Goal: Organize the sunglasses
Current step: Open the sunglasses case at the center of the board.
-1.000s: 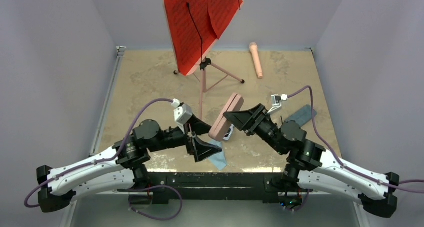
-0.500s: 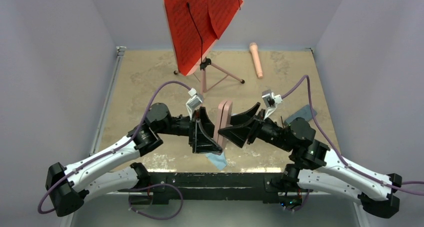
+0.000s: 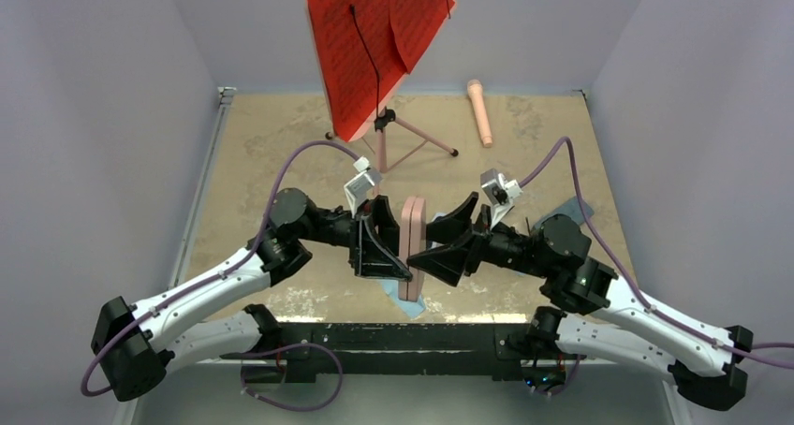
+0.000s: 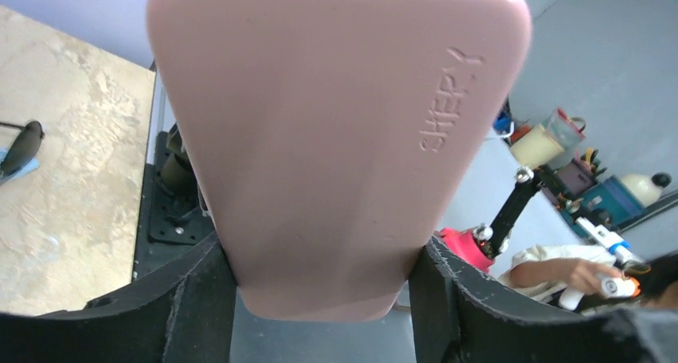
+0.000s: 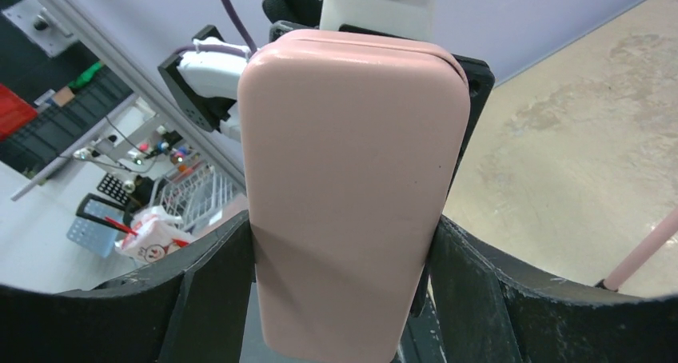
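The pink oblong case hangs upright, edge-on, above the near middle of the table. My left gripper is shut on it from the left and my right gripper from the right. In the left wrist view the case fills the frame between the fingers of the gripper. In the right wrist view the closed case also sits between both fingers of the gripper. Neither pair of sunglasses shows clearly. A dark rounded tip lies at the left wrist view's edge.
A red music stand on a pink tripod stands at the back middle. A pink microphone lies at the back right. A grey-blue flat case lies behind the right arm. A blue cloth lies under the pink case.
The left arm rose a little and closed on the pink case. The case swung from tilted to upright and came a little nearer, with the right gripper still on it.
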`<action>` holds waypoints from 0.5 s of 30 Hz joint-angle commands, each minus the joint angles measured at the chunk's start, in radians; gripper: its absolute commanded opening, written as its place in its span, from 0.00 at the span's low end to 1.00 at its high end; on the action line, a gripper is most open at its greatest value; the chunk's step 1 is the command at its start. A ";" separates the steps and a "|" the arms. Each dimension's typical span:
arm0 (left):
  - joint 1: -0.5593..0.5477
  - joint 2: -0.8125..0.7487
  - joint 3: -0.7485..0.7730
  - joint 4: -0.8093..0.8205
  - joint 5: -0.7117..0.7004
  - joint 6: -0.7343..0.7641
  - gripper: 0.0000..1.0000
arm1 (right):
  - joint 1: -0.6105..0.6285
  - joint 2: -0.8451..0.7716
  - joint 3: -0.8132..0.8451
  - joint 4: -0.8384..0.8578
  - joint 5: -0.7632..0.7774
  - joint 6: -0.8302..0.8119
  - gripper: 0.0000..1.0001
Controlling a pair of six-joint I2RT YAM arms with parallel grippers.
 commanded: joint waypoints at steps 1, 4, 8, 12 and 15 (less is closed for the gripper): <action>0.018 0.029 0.019 0.185 0.085 -0.080 0.28 | -0.019 0.012 0.065 0.068 -0.115 -0.019 0.00; 0.046 0.029 0.001 0.220 0.099 -0.091 0.00 | -0.052 0.018 0.080 0.037 -0.160 -0.036 0.00; 0.112 0.013 -0.083 0.439 0.126 -0.170 0.00 | -0.220 0.014 0.049 0.060 -0.388 -0.094 0.00; 0.136 0.057 -0.110 0.675 0.185 -0.281 0.00 | -0.392 0.101 0.002 0.276 -0.804 -0.020 0.00; 0.138 0.143 -0.108 0.916 0.222 -0.431 0.00 | -0.404 0.208 0.036 0.309 -0.992 -0.082 0.00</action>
